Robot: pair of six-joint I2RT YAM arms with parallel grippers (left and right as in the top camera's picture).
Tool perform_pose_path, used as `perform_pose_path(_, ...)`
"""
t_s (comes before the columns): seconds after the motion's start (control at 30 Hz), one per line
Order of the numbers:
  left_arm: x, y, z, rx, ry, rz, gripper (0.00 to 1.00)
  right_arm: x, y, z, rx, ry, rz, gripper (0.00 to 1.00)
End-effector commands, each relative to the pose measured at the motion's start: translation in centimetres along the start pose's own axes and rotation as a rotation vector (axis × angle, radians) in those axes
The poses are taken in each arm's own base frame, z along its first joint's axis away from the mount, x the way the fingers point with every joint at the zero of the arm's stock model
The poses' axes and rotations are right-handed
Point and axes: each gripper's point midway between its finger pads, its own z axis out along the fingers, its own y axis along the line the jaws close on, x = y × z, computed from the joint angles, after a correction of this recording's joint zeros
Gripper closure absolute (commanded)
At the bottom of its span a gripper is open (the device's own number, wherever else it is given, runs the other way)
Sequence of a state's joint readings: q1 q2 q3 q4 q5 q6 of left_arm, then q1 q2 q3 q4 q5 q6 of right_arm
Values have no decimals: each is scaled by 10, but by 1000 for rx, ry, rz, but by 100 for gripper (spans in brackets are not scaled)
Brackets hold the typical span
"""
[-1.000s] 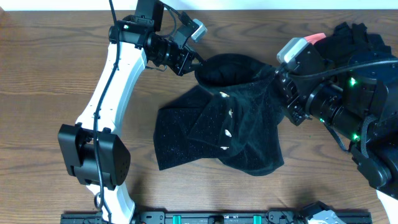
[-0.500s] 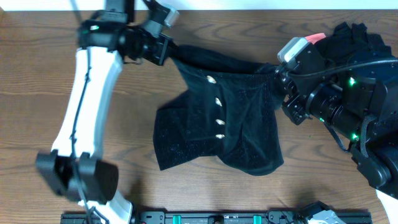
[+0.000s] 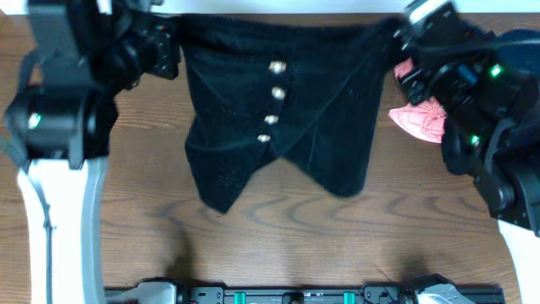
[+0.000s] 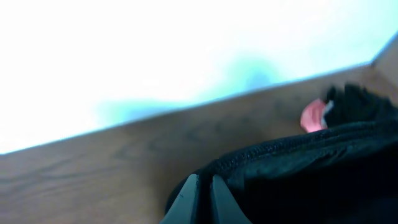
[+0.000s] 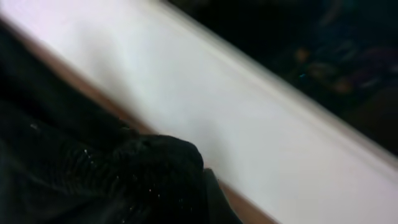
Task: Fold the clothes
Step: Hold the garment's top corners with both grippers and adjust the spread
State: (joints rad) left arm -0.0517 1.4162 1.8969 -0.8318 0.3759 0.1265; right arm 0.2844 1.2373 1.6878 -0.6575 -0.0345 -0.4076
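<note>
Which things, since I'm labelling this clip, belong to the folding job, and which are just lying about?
Job in hand:
black knit garment with pearly buttons
left gripper and right gripper, holding it stretched between them

Lying about:
pink cloth by the right arm

- Brown wood-grain table (image 3: 278, 245) filled the overhead view, with a white strip (image 3: 278, 7) along its far edge.
- Crumpled pink cloth (image 3: 419, 121) lay on the wood near the far right corner.
- Dark heap (image 4: 359, 104) sat just beside the pink cloth in the left wrist view; too blurred to identify.
- Black rail (image 3: 295, 296) ran along the near edge.
- Black garment (image 3: 321, 118) spread over the far middle; could not tell whether its hem touched the wood.
</note>
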Motion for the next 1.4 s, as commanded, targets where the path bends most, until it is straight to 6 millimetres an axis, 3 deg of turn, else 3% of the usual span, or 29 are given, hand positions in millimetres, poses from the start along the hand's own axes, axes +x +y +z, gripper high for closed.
perform_pose_path(0.0,-28,12,-44,-132,-118,-14,94,-21,-43,-25,160,-70,5,99)
perform_pose_path(0.23,-45,0,-105,-180,-245,-1,94,-28,-47,-57,180,-102,23,99)
perform_pose_path(0.47,-52,-19,-162,-170,-364,-30,94,-37,-44,-113,200,-161,62,99)
perform_pose_path(0.57,-52,-27,-180,-163,-396,-35,94,-40,-36,-130,170,-190,63,99)
perform_pose_path(0.67,-49,-35,-186,-128,-398,-34,94,-40,-30,-135,139,-193,60,99)
perform_pose_path(0.77,-37,-50,-175,-25,-334,-42,94,-36,-26,-130,115,-177,61,99)
perform_pose_path(1.1,36,-105,-99,434,119,-187,94,-30,-14,-111,38,-148,84,99)
perform_pose_path(1.27,61,-121,-56,520,259,-160,93,-23,-13,-94,21,-111,118,99)
perform_pose_path(1.37,71,-125,-34,519,309,-127,90,-18,-12,-74,2,-81,131,99)
